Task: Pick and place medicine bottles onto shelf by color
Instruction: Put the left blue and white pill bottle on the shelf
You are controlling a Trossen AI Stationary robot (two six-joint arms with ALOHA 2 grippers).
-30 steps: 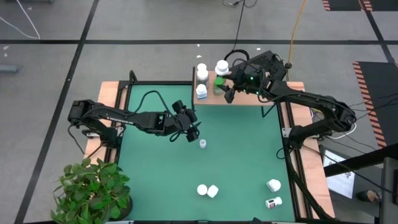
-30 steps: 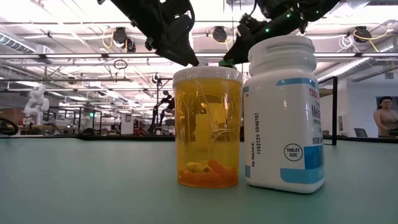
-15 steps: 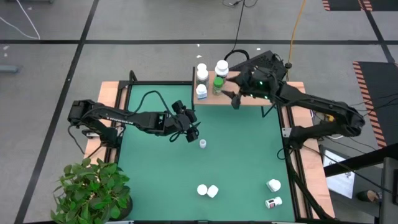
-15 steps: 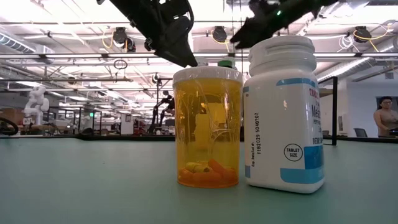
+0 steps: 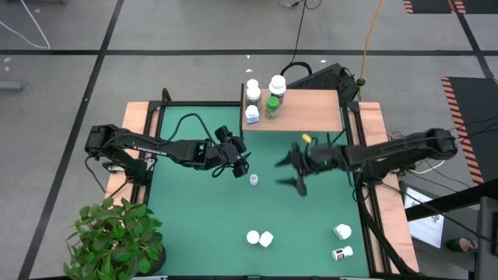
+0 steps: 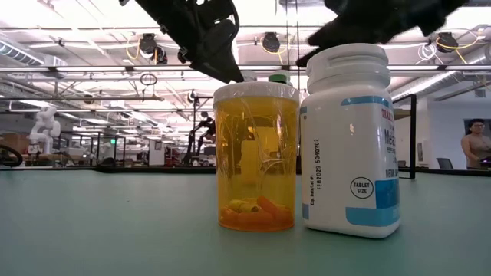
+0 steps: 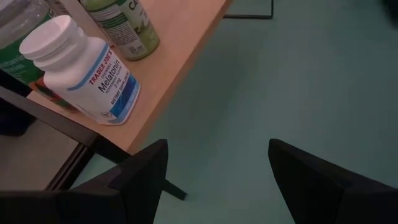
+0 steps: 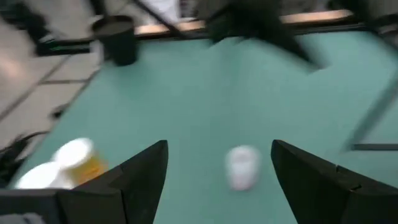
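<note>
Right pincer (image 5: 299,173) agape over mat; orange bottle (image 6: 256,157) in low and right wrist views.

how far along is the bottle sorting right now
Done: five bottles stand on the shelf, among them a green bottle. In hand: nothing; the right tool is open over the mat, the left tool open beside a small bottle. Left: that one plus four bottles near the front.
</note>
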